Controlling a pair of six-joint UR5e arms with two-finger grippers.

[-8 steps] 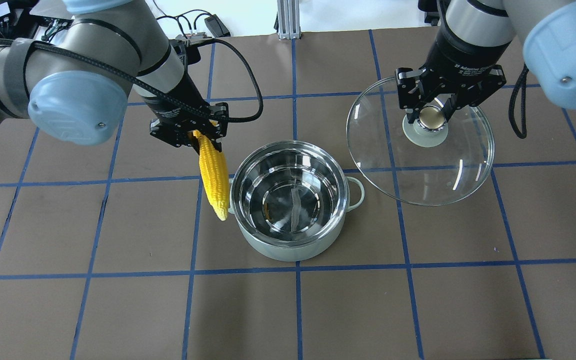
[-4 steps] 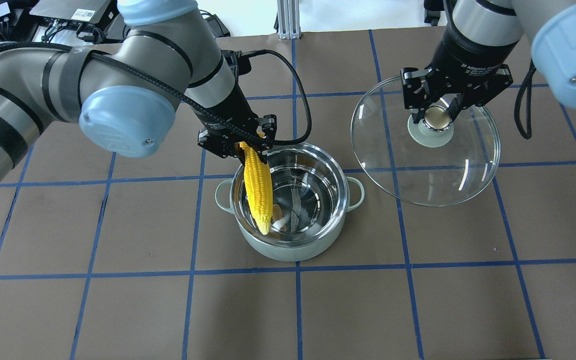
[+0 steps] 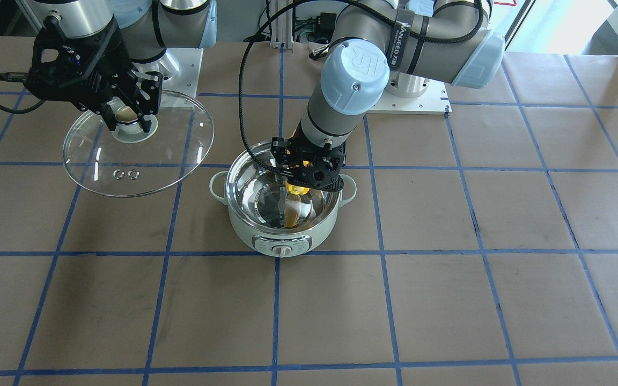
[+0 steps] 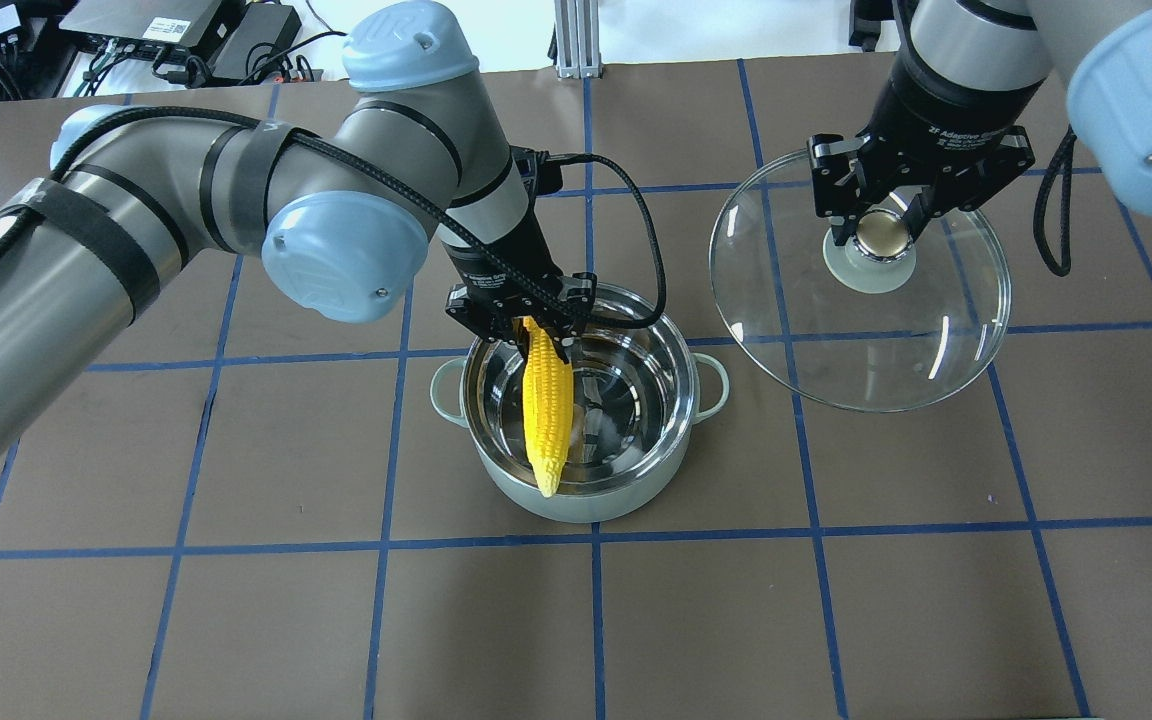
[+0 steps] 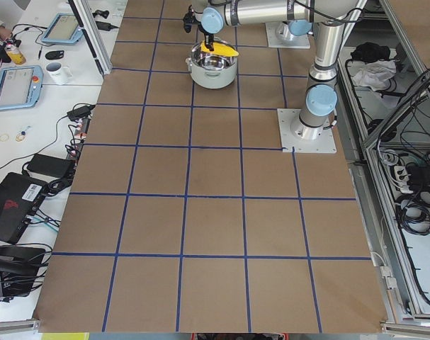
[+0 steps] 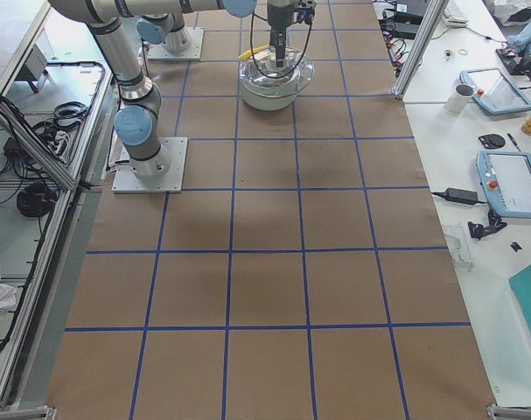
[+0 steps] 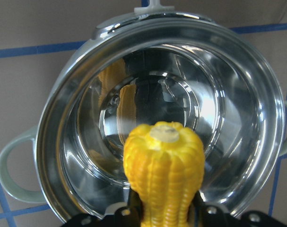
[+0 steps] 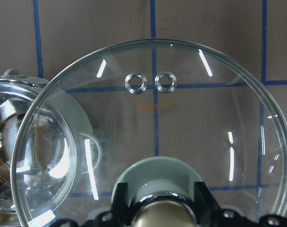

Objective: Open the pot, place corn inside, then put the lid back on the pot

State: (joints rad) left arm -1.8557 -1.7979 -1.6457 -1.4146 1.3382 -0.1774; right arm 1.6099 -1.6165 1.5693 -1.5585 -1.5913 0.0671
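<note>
Brown gridded tabletop (image 4: 236,600), bearing everything. Near its middle, mint-green electric pot (image 4: 576,508): stands open, steel inside bare. Beside it on the robot's right, clear glass lid (image 4: 896,345): hangs above the tabletop, apart from the pot, pinched at the knob (image 4: 884,233) by the right fingers (image 4: 839,205). Yellow corn cob (image 4: 546,410): hangs over the pot's open mouth, upper end clamped between the left fingers (image 4: 506,328). Slants with long axis running from the dial (image 3: 282,250) side toward the robot's side, free end lower and, from overhead, drawn level with the near rim. Looks not yet down inside. By judgement, wants lowering with that free end kept within the rim before release; falls to the left arm, the lid's return to the right.
</note>
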